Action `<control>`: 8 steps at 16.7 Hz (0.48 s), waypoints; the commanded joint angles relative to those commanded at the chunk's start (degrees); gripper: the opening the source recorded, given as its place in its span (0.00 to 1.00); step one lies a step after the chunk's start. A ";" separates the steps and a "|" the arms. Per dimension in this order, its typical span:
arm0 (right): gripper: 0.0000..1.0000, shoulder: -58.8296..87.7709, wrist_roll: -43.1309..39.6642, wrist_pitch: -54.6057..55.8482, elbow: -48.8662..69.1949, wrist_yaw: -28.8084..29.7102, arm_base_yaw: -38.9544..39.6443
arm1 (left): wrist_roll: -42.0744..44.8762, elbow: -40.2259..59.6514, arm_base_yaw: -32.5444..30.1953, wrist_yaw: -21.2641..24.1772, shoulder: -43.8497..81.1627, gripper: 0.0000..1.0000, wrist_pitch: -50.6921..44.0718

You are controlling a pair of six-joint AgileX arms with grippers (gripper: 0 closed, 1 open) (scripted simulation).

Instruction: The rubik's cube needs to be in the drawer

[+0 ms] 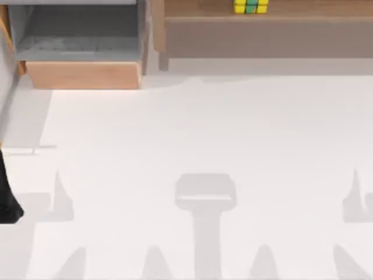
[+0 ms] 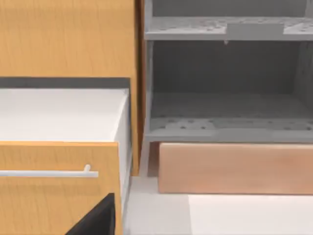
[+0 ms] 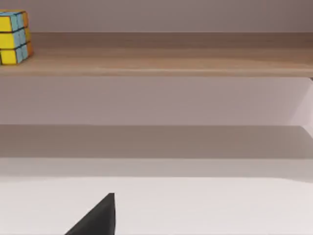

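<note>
The rubik's cube (image 1: pixel 251 6) is seen on the top board of the long brown shelf unit (image 1: pixel 268 29), at the far edge of the desk (image 1: pixel 204 146), right of centre in the top view. In the right wrist view the cube (image 3: pixel 13 37) rests flat near one end of the board, upright, faces square to the board's front edge. No long axis is present in a cube; no direction is singled out beyond the yellow face turned toward the desk's near side.

The drawer (image 1: pixel 81 74) is found at the far left, pulled out, its white floor exposed and its yellow-wood front panel (image 2: pixel 234 166) toward the near side. It is judged to be open so the cube can be dropped in from above. Cube and drawer are well apart, with the shelf unit's end post between them.

A dark part of the left arm (image 1: pixel 9 201) is noted at the desk's left edge. For both arms, whether the fingers are apart or together cannot be told. The transfer is judged not yet begun.
</note>
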 joint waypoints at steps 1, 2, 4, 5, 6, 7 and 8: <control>1.00 0.00 0.00 0.00 0.00 0.00 0.00 | 0.00 0.00 0.00 0.00 0.00 1.00 0.00; 1.00 0.00 0.00 0.00 0.00 0.00 0.00 | 0.00 0.00 0.00 0.00 0.00 1.00 0.00; 1.00 0.00 0.00 0.00 0.00 0.00 0.00 | 0.10 1.23 -0.71 -0.81 1.72 1.00 0.30; 1.00 0.00 0.00 0.00 0.00 0.00 0.00 | 0.20 2.49 -1.39 -1.62 3.48 1.00 0.68; 1.00 0.00 0.00 0.00 0.00 0.00 0.00 | 0.32 4.20 -2.26 -2.68 5.84 1.00 1.23; 1.00 0.00 0.00 0.00 0.00 0.00 0.00 | 0.45 6.36 -3.30 -3.97 8.79 1.00 2.00; 1.00 0.00 0.00 0.00 0.00 0.00 0.00 | 0.58 8.99 -4.51 -5.47 12.34 1.00 3.00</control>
